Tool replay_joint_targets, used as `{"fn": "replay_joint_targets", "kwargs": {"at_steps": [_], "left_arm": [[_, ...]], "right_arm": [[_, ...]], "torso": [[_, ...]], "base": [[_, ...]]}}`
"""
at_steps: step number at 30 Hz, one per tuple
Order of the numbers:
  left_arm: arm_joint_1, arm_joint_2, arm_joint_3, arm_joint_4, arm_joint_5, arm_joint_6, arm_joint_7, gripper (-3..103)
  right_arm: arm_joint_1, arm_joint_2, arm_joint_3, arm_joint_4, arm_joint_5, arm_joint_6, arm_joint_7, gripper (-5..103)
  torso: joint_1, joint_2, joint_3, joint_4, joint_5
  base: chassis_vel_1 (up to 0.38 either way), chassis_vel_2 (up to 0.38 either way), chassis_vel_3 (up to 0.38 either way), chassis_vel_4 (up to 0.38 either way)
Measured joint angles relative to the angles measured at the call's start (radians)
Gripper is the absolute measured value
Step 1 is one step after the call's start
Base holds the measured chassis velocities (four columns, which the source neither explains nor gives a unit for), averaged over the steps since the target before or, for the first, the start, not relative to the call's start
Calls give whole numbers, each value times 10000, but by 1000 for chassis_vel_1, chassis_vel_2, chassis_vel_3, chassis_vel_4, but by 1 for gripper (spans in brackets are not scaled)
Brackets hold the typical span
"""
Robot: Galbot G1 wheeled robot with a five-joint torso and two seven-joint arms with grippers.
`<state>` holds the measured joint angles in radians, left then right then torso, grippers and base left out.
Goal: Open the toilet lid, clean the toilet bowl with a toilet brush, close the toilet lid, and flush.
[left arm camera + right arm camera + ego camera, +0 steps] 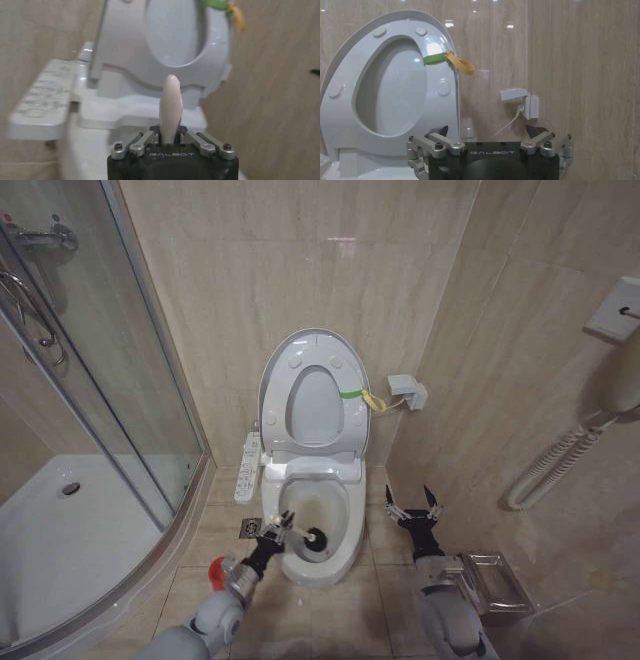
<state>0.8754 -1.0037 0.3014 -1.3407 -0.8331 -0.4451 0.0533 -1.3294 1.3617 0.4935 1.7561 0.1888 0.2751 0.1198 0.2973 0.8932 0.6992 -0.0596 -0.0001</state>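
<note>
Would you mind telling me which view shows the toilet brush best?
The head view: the toilet brush shows its black head in the toilet bowl. Left wrist shows its pale handle clamped.

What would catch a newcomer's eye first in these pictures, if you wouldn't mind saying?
The toilet lid stands raised against the wall, its green strap and yellow loop at the edge. Below it, the left gripper holds the toilet brush with its black head down in the stained toilet bowl. The right gripper waits open beside the bowl.
</note>
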Motion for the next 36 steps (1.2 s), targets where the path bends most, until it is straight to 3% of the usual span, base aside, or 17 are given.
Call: {"fn": "replay_joint_targets", "kwargs": {"at_steps": [5, 12, 15, 19, 25, 36], "left_arm": [[537, 497, 23, -621, 85, -76, 88, 19], [744, 448, 312, -1371, 203, 30, 1, 19], [492, 258, 311, -1155, 165, 62, -7, 19], [-92, -44, 172, 16, -43, 12, 110, 19], [-193, -2, -23, 625, -120, -155, 303, 19], [358, 289, 183, -1070, 52, -140, 555, 19]], "right_arm": [[0, 0, 0, 0, 0, 0, 0, 100], [0, 0, 0, 0, 0, 0, 0, 100], [0, 0, 0, 0, 0, 0, 0, 100], [0, 0, 0, 0, 0, 0, 0, 100], [0, 1, 0, 0, 0, 0, 0, 100], [0, 0, 0, 0, 1, 0, 0, 100]], "torso": [[-1, 0, -1, 3, 1], [-1, 0, -1, 2, 1], [-1, 0, -1, -2, 0], [0, 0, 0, -2, 1], [0, 0, 0, 1, 0], [-1, 0, -1, 1, 2]], "base": [[0, 0, 0, 0], [0, 0, 0, 0], [0, 0, 0, 0], [0, 0, 0, 0], [0, 0, 0, 0], [0, 0, 0, 0]]}}
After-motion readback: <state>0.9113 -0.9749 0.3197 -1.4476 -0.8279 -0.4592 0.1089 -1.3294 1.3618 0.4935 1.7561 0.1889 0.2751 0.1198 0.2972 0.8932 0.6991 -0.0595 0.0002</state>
